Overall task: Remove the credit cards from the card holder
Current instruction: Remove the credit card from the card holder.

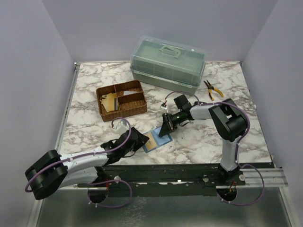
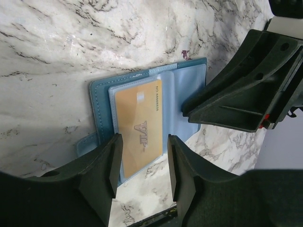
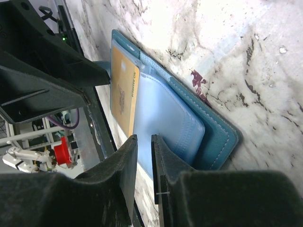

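Observation:
The teal-blue card holder (image 1: 159,137) lies open on the marble near the front edge. A tan-orange credit card (image 1: 151,138) marked VIP sits in its clear pocket. In the left wrist view the card (image 2: 138,124) lies on the holder (image 2: 101,108), and my left gripper (image 2: 142,166) is open, its fingers flanking the card's near end without touching it. My right gripper (image 3: 144,158) is shut to a thin gap, tips down on the holder's light-blue inner pocket (image 3: 165,116), with nothing seen between the jaws. The card (image 3: 122,92) lies beyond it. The right gripper also shows in the top view (image 1: 166,126), as does the left gripper (image 1: 138,142).
A wicker basket (image 1: 137,109) with compartments stands behind the holder and has tan cards (image 1: 110,101) in its left part. A green lidded box (image 1: 168,61) stands at the back. Yellow-handled pliers (image 1: 213,90) lie at the back right.

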Action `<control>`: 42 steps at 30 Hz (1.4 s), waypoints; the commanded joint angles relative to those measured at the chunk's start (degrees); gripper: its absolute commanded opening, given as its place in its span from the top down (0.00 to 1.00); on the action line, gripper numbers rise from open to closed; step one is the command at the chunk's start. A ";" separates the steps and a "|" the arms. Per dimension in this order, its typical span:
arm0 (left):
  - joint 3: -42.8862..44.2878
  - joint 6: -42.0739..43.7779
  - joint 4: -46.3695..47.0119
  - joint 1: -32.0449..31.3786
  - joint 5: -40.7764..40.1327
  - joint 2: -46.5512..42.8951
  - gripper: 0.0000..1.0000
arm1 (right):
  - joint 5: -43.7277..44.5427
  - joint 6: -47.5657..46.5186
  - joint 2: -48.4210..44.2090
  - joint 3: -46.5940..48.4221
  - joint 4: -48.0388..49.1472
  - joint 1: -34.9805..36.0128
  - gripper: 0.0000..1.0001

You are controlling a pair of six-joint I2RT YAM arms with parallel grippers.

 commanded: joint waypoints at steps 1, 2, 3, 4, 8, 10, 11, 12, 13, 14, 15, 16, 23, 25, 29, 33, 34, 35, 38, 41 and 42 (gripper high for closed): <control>0.01 0.16 3.43 0.61 1.74 1.66 0.53 | 2.25 -1.83 2.17 0.41 -1.79 0.46 0.74; 0.09 0.22 3.69 0.70 1.92 2.06 0.53 | 2.34 -1.85 2.14 0.39 -1.85 0.47 0.74; 0.13 0.29 3.83 0.76 2.08 2.41 0.53 | 2.33 -1.82 2.09 0.39 -1.82 0.55 0.74; 0.20 0.26 3.95 0.80 2.21 2.73 0.53 | 2.30 -1.80 2.11 0.46 -1.81 0.54 0.74; 0.22 0.43 3.75 0.88 2.51 2.69 0.52 | 2.33 -1.92 2.24 0.60 -1.96 0.75 0.74; 0.42 0.77 2.85 0.88 2.53 2.05 0.50 | 2.30 -1.98 2.33 0.71 -2.06 0.78 0.74; 0.60 0.90 1.97 0.89 2.47 1.70 0.49 | 2.36 -1.96 2.30 0.69 -2.07 0.83 0.74; 0.96 1.06 0.81 0.89 2.28 1.31 0.49 | 2.34 -1.96 2.30 0.68 -2.07 0.87 0.74; 1.38 1.26 -0.72 0.85 2.06 1.04 0.48 | 2.33 -2.00 2.34 0.69 -2.07 0.83 0.74; 1.90 1.37 -2.10 0.88 1.83 0.84 0.48 | 2.28 -2.01 2.35 0.63 -2.07 0.81 0.74; 2.24 1.46 -3.29 0.88 1.73 0.78 0.46 | 2.30 -2.00 2.33 0.67 -2.07 0.81 0.74; 2.51 1.48 -4.20 0.85 1.79 0.75 0.44 | 2.28 -2.00 2.32 0.63 -2.07 0.86 0.74; 2.69 1.45 -2.96 0.87 2.83 2.57 0.43 | 2.47 -2.08 2.33 0.63 -2.03 0.87 0.74; 2.96 1.64 -2.27 0.89 2.99 3.22 0.44 | 2.46 -2.07 2.35 0.63 -2.08 0.93 0.74; 3.32 1.83 -1.13 1.02 3.52 4.46 0.44 | 2.44 -2.07 2.26 0.63 -2.16 0.91 0.74; 2.83 1.66 0.75 1.17 4.05 5.11 0.46 | 2.13 -2.20 2.33 0.72 -2.24 0.91 0.74; 2.78 1.66 1.01 1.19 4.09 5.27 0.46 | 2.03 -2.24 2.34 0.71 -2.25 0.94 0.74; 2.73 1.66 1.26 1.30 4.21 5.37 0.46 | 1.77 -2.22 2.36 0.71 -2.33 1.02 0.74; 2.41 1.91 3.14 1.31 4.60 5.68 0.46 | 0.85 -2.43 2.34 0.80 -2.34 1.39 0.74; 1.85 1.92 5.04 1.38 4.71 5.90 0.46 | -0.87 -2.21 2.22 0.92 -2.21 1.49 0.73; 1.75 1.85 5.35 1.46 4.71 5.99 0.46 | -1.90 -2.13 2.20 0.89 -2.06 1.46 0.72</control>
